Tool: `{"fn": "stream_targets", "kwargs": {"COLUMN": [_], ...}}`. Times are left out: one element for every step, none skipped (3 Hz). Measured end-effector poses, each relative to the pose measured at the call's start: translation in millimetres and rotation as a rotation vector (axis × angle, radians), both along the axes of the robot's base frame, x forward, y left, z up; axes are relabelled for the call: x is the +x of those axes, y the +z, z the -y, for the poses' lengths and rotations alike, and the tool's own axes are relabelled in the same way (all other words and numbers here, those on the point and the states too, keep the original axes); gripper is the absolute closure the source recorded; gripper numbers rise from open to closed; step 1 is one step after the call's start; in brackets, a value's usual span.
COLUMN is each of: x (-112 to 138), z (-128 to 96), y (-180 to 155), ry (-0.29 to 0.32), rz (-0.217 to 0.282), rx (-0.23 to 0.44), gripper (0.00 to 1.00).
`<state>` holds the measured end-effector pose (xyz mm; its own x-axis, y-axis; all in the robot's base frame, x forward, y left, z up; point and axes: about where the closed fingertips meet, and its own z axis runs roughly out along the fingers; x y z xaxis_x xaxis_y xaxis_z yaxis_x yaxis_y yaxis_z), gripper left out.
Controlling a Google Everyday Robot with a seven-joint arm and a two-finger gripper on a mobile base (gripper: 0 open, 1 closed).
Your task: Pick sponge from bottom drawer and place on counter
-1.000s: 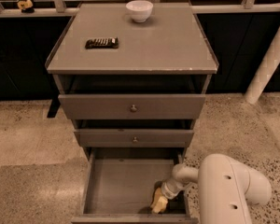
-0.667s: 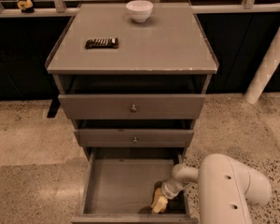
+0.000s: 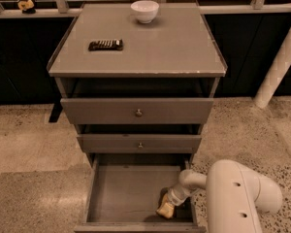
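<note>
Jaws are closing: gripper (image 3: 166, 202) remains at sponge (image 3: 164, 211) inside bottom drawer (image 3: 121, 193), grip state indeterminable; lift and counter (image 3: 150, 52) placement outstanding.

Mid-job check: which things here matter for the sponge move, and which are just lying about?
Job: sponge, bottom drawer, counter, gripper down in that drawer at the sponge.
Lying about: white bowl and dark bar, both on the counter.

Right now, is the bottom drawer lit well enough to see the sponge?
Camera view: the bottom drawer is dim, darkest at its back; the gripper's fingers show pale at its right front, right at the sponge; the counter is brighter.
</note>
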<state>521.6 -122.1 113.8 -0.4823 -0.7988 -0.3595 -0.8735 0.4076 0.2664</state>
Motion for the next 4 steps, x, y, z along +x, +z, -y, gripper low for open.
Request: {"fn": "stream_targets", "kwargs": {"x": [0.0, 0.0, 0.0, -0.1], "z": [0.0, 0.0, 0.0, 0.0], "y": [0.0, 0.0, 0.0, -0.1], "ry": [0.000, 0.000, 0.000, 0.000], "rz": [0.000, 0.000, 0.000, 0.000], "rx": [0.000, 0.000, 0.000, 0.000], "gripper": [0.64, 0.88, 1.00, 1.00]}}
